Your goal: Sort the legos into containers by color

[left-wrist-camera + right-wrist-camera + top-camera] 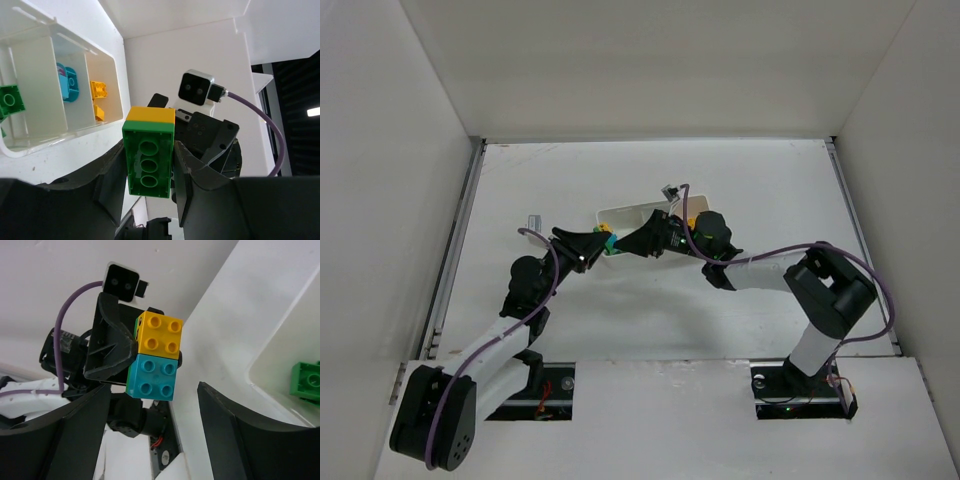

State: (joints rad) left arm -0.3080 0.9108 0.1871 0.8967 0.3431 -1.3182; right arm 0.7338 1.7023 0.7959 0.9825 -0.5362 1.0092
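Your left fingers [111,182] clamp the green-yellow-cyan lego stack [149,160]; your right fingers [227,430] stand wide apart, holding nothing.
The stack hangs above the tabletop [770,200], just beside the white tray [37,85], at its near-left corner.
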